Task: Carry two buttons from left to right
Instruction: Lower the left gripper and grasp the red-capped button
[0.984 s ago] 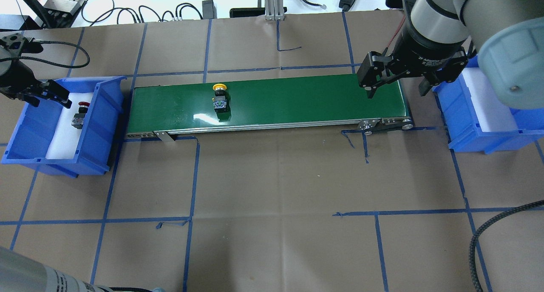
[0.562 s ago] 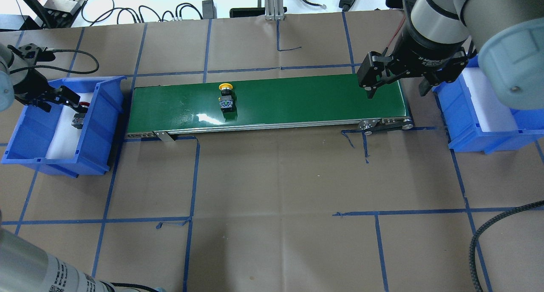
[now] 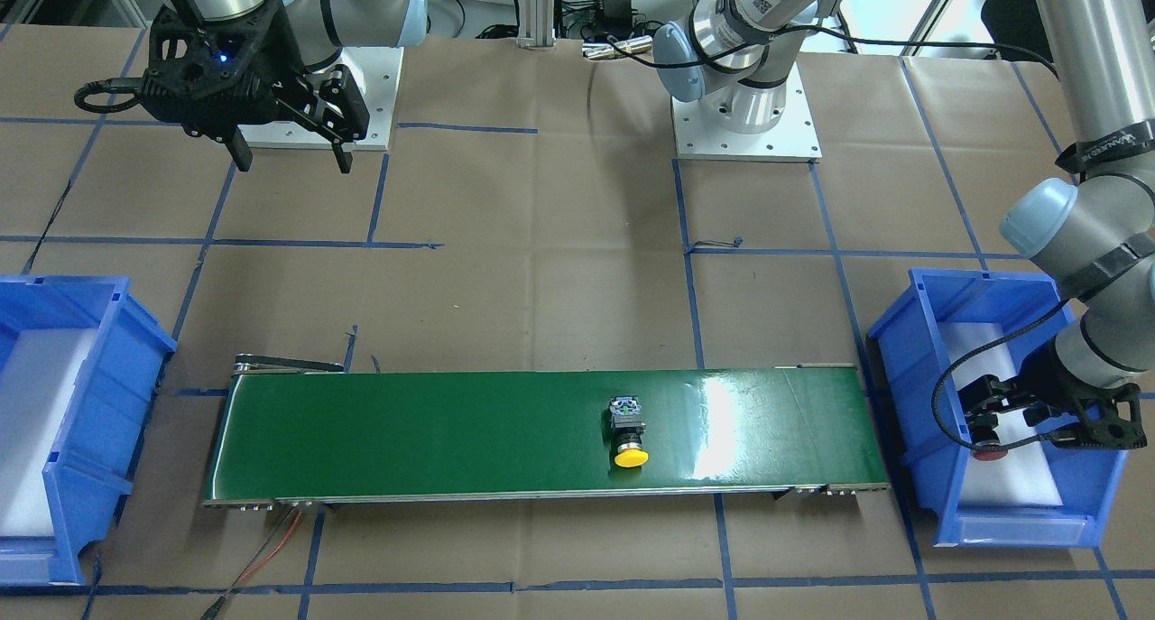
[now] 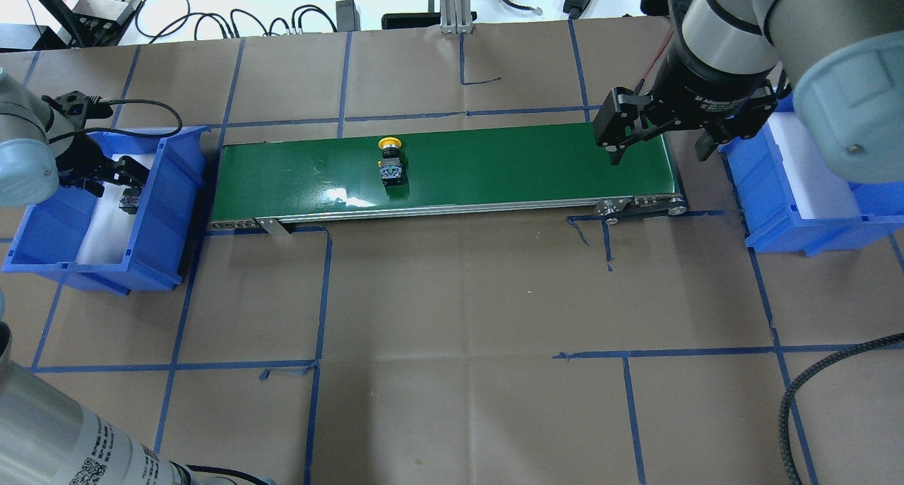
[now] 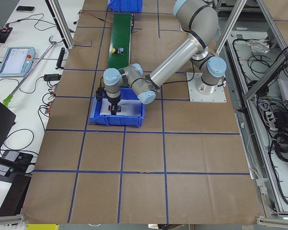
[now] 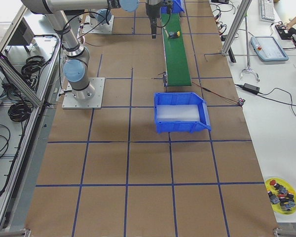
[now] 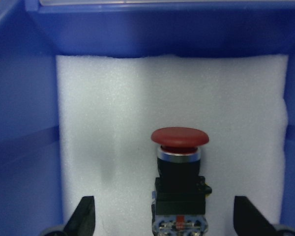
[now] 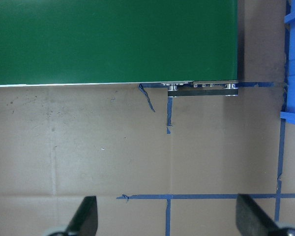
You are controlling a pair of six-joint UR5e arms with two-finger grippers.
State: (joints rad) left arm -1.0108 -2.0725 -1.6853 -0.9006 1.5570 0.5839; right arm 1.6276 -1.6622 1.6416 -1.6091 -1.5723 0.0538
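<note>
Blue left bin [image 7: 19,147] holds the red button [image 7: 179,140], straddled by the wide left claw [image 7: 163,219]; right claw [image 8: 164,221] wide.

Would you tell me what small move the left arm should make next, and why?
Probably close the left gripper on the red button, easing down first if needed: its open fingers straddle the button, which lies ungripped on white foam in the blue bin.

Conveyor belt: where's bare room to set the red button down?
The belt is bare from its end by the left bin up to the yellow button, and again from that button to its right end. The right gripper hangs open, raised, near that end, so it is tighter there.
</note>
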